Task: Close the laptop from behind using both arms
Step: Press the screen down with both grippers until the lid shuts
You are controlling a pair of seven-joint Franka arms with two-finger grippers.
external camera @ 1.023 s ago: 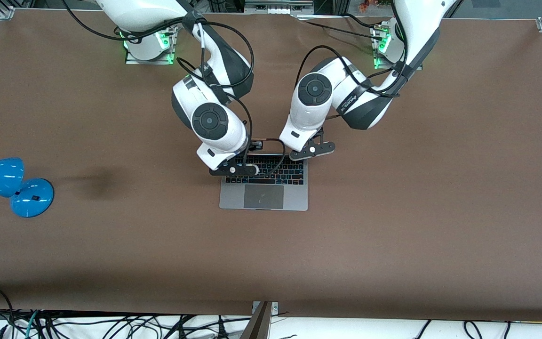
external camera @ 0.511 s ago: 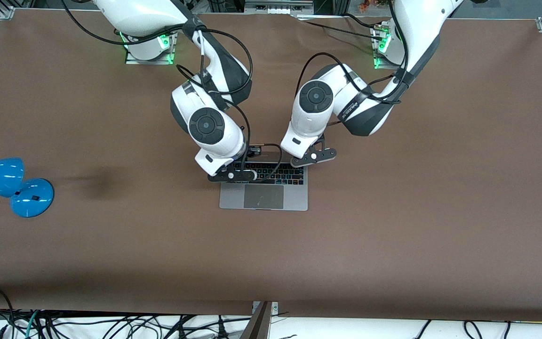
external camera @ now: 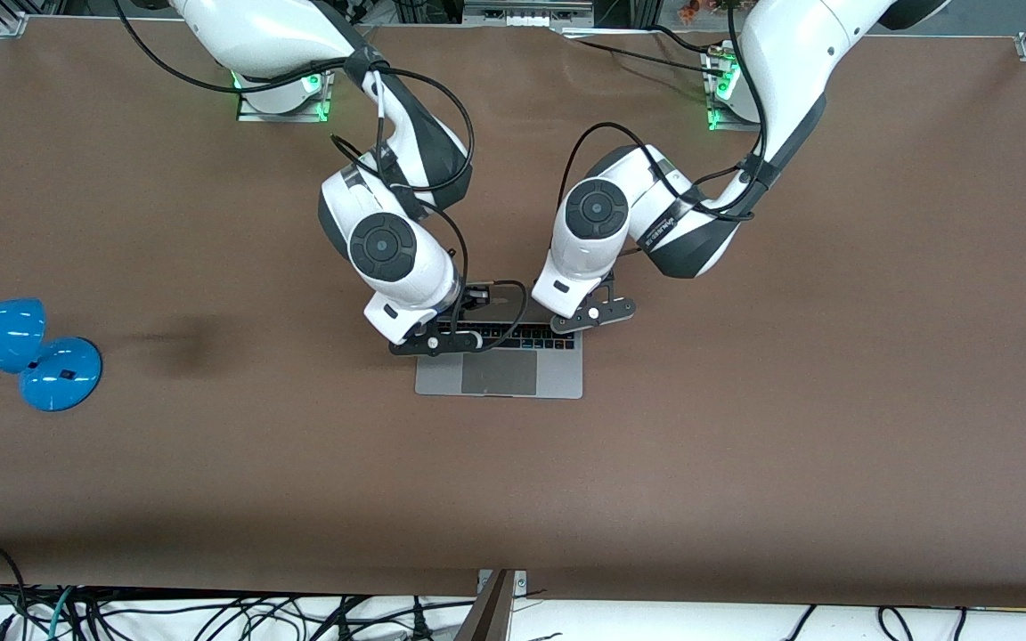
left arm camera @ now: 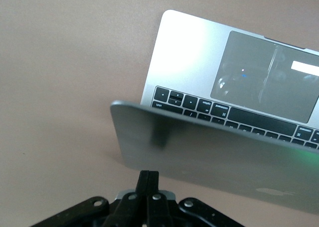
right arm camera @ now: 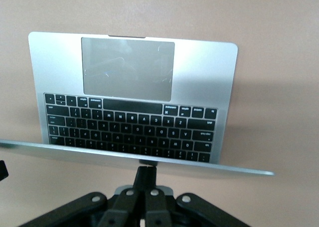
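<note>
1. The laptop (external camera: 500,361) sits near the middle of the table (external camera: 745,445), well apart from the blue lamp (external camera: 23,352) at the right arm's end. Its trackpad edge faces the front camera.
2. The closing is under way but not finished, as I judge it. The lid (left arm camera: 214,157) is tilted forward over the keyboard (right arm camera: 132,132), so the front view shows only a strip of keys plus the trackpad (external camera: 499,372). A clear gap remains between lid and base.
3. The left gripper (left arm camera: 148,179) has its fingers pressed together with nothing between them. Its tip rests against the back of the lid near the top edge, toward the left arm's end.
4. The right gripper (right arm camera: 146,174) is likewise pinched closed and empty. Its tip meets the lid's top edge, toward the right arm's end.
5. Both grippers sit on the robots' side of the lid, above the keyboard rows.
6. What is left: pushing the lid down the rest of the way until it lies flat on the base, then drawing both arms clear.
</note>
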